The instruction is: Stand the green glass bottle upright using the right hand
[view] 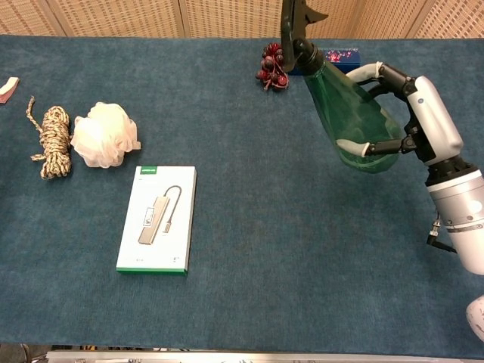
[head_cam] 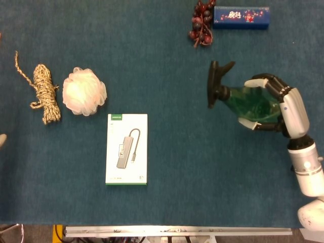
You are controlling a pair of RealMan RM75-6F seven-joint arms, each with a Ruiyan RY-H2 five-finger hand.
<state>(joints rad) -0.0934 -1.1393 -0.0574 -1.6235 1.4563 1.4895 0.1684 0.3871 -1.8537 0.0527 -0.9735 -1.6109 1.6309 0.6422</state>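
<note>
On the right of the surface [view: 249,302], right robot hand [head_cam: 283,109] wrapped the green glass bottle [view: 352,113] around its wide body; bottle tilted, black spray top [view: 295,23] up-left, so base could be lowered flat.

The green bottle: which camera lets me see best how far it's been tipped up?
The chest view: the green bottle shows side-on, leaning steeply, black sprayer top, held by the right robot hand. The head view looks down on it, so its tilt is squashed.

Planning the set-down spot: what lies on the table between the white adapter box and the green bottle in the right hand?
Nothing: in the head view, only bare blue cloth separates the adapter box from the green bottle.
</note>
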